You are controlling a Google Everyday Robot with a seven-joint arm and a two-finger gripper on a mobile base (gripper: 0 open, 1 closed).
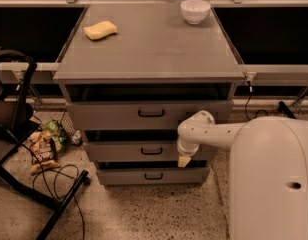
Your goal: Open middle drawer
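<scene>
Premises read as a robot test area, lab type. Evidence: freestanding grey drawer unit (149,49) on speckled floor (144,214); loose cables (49,176), black stand (59,206) and snack bags (41,149) at lower left. The gripper (184,160) hangs before the right end of the middle drawer (129,151), centre-right of frame.

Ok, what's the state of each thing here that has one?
middle drawer, looks shut, handle untouched
top drawer, looks shut
bottom drawer, looks shut
pincer, low at middle drawer front, right of its handle
white bowl, upright on cabinet top
yellow sponge, lying flat
</scene>
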